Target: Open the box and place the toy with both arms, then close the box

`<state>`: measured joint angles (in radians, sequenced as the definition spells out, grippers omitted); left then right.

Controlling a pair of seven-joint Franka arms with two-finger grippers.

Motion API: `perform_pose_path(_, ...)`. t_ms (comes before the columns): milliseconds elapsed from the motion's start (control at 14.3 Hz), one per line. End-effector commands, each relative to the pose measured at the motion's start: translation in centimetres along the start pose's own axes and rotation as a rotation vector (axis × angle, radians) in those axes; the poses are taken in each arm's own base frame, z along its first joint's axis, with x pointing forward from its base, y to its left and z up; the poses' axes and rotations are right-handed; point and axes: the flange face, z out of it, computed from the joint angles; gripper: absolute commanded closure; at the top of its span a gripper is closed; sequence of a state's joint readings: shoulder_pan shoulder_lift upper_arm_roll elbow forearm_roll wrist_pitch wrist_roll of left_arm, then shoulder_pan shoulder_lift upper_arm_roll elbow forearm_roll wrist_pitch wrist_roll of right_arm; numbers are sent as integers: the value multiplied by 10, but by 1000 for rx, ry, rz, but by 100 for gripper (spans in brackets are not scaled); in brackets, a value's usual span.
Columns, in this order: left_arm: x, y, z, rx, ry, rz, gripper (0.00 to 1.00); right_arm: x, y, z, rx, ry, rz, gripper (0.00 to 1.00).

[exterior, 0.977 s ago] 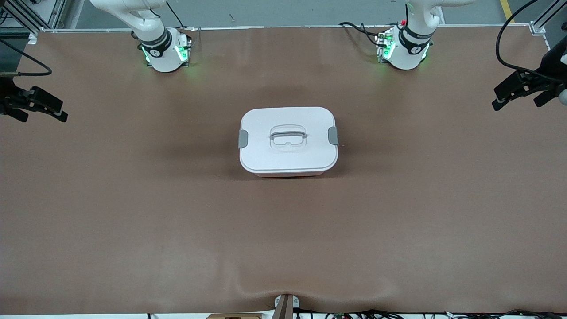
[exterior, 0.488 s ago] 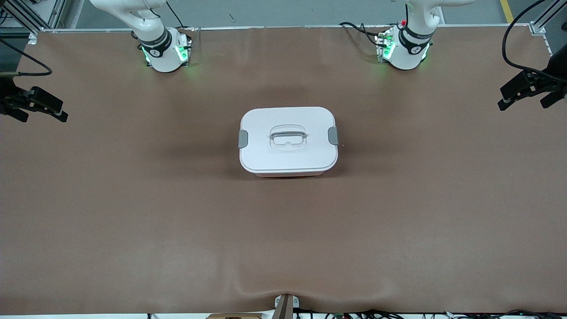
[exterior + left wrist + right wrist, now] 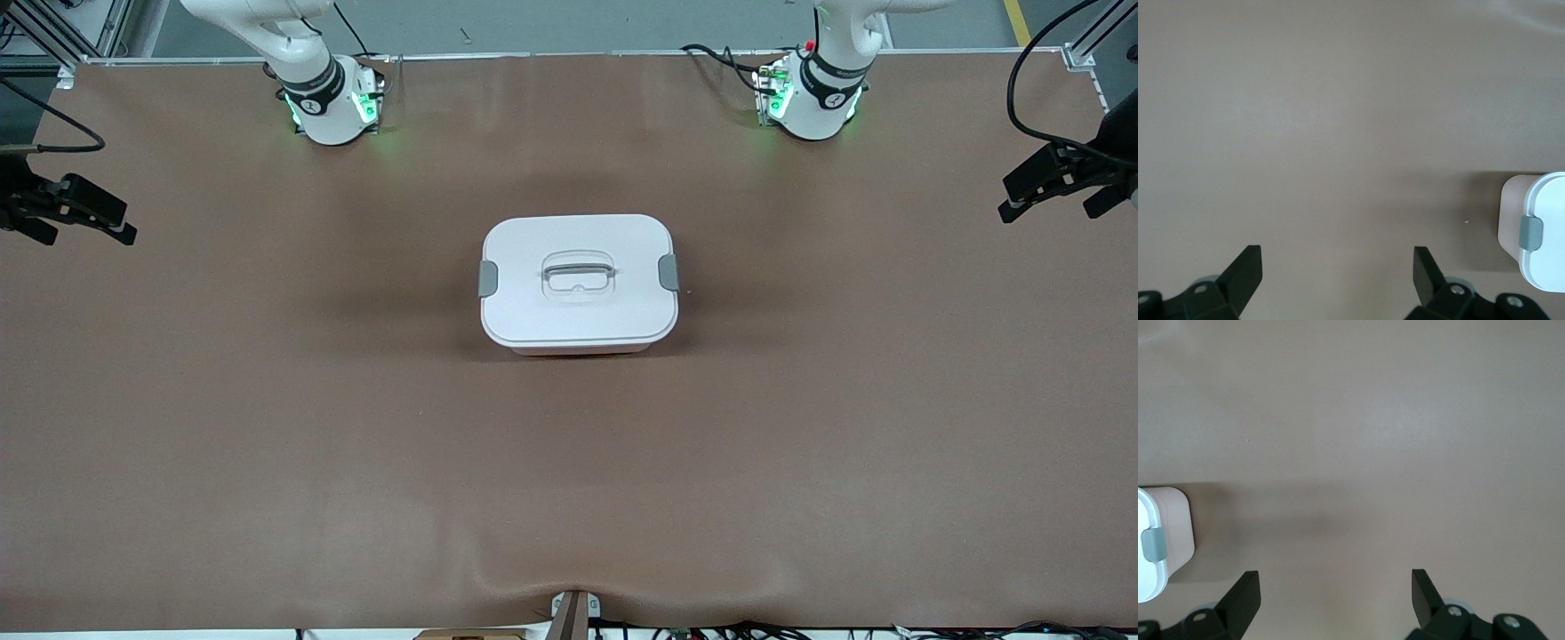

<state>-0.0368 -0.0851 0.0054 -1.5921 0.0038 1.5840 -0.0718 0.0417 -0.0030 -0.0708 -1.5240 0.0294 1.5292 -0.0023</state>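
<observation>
The box (image 3: 578, 280) stands shut in the middle of the table, its white lid on with a recessed handle (image 3: 579, 272) and a grey clip (image 3: 488, 278) at each end. A pink wall shows under the lid. The toy is out of view. My left gripper (image 3: 1046, 213) hangs open and empty over the left arm's end of the table, well apart from the box. My right gripper (image 3: 87, 236) hangs open and empty over the right arm's end. In the left wrist view the left gripper (image 3: 1336, 252) faces bare table with the box (image 3: 1538, 227) at the edge; the right gripper (image 3: 1335, 574) likewise, box (image 3: 1158, 540) at the edge.
The brown table cover (image 3: 356, 444) has a raised wrinkle at its edge nearest the front camera (image 3: 569, 582). The two arm bases (image 3: 333, 102) (image 3: 813, 98) stand along the table's edge farthest from that camera. Black cables hang by both grippers.
My left gripper has drifted slightly outward toward the left arm's end of the table. The right gripper and the box have not moved.
</observation>
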Motion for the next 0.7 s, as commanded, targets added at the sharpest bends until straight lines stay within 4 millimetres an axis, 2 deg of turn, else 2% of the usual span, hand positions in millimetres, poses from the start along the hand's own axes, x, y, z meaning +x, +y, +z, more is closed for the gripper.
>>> perform_pose_path(0, 2, -2, -3, 13, 7, 19, 0, 0, -2, -4, -2, 5, 8, 0)
perform_pose_path(628, 3, -3, -1, 14, 4, 14, 0, 0, -6, -1, -2, -1, 2, 0)
